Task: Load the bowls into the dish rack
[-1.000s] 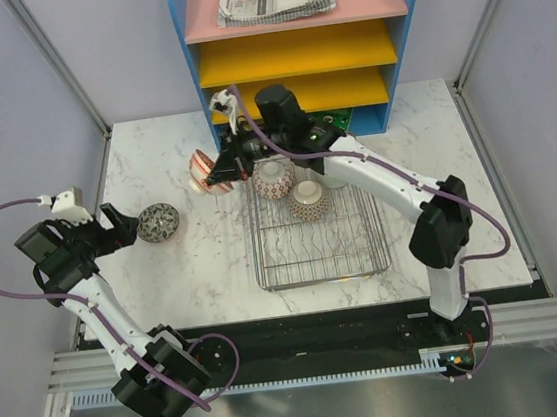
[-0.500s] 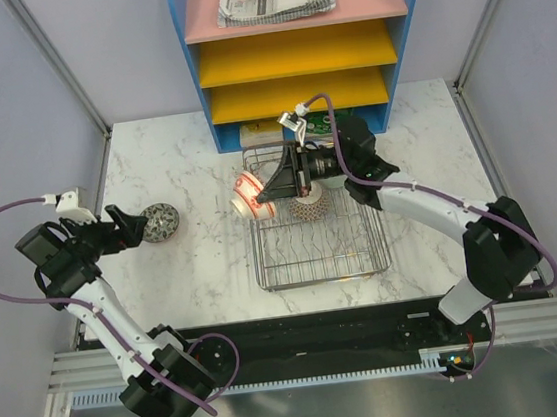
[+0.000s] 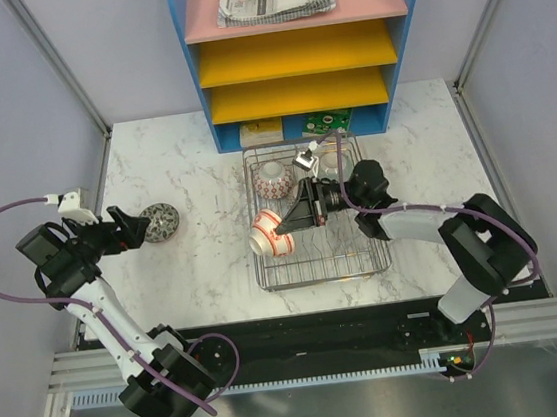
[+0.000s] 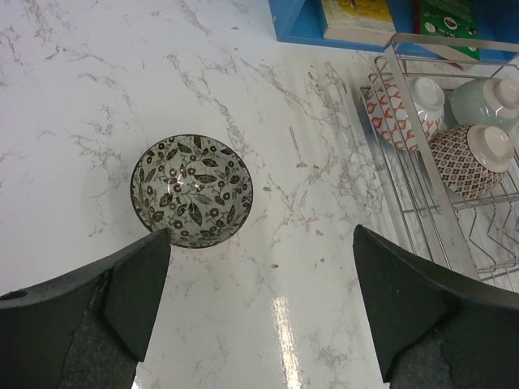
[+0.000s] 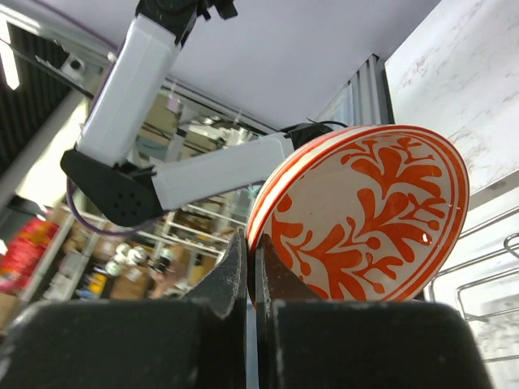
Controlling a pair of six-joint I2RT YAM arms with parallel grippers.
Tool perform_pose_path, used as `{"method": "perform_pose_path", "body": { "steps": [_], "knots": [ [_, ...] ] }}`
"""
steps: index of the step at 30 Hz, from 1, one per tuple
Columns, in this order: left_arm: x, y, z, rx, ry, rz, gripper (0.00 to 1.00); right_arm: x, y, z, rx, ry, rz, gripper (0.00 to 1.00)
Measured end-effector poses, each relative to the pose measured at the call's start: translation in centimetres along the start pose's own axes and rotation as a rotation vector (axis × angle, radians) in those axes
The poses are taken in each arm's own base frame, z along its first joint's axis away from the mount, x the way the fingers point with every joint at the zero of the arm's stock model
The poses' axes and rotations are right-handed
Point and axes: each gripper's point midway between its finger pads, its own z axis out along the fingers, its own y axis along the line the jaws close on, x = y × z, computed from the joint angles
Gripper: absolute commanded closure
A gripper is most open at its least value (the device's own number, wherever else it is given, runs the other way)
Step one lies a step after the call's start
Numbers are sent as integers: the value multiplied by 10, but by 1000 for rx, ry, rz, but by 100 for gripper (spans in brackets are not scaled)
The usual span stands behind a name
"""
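The dish rack (image 3: pixel 365 259), a chrome wire basket, sits mid-table. My right gripper (image 3: pixel 287 230) is shut on the rim of a white bowl with red bands (image 3: pixel 265 236), holding it on edge over the rack's left side. Close up, the right gripper (image 5: pixel 253 259) pinches this bowl (image 5: pixel 365 219), whose inside shows orange leaves. In the rack lie a red-orange patterned bowl (image 3: pixel 272 179), a pale green bowl (image 4: pixel 486 101) and a dark lattice-patterned bowl (image 4: pixel 466 158). A grey-brown patterned bowl (image 3: pixel 162 222) stands upright on the marble, just ahead of my open left gripper (image 4: pixel 263 300).
A blue-framed shelf unit (image 3: pixel 301 55) with yellow and pink trays stands at the back, close behind the rack. A yellow box (image 3: pixel 261 130) and a green board (image 3: pixel 327 120) lie under its lowest shelf. Grey walls close in both sides of the marble table (image 3: pixel 215 266).
My right arm has swung the red-banded bowl from beyond the rack's back left corner toward me, down to the rack's left side. The left gripper has stayed open beside the grey-brown bowl.
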Motion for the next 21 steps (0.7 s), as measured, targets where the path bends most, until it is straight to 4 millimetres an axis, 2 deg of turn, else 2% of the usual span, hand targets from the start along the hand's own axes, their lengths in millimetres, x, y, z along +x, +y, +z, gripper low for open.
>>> {"method": "perform_pose_path", "body": {
  "steps": [3,8,14,21],
  "knots": [
    [0,0,0,1,0,4,0,-1,-12,2,-3,-28,126,100],
    [0,0,0,2,0,10,0,-14,-20,6,-4,-104,250,100],
    [-1,-3,0,22,-5,10,0,-25,-34,6,15,-179,300,100],
    [-1,-4,0,28,-6,10,0,-30,-56,-6,69,-263,277,100]
  ]
}}
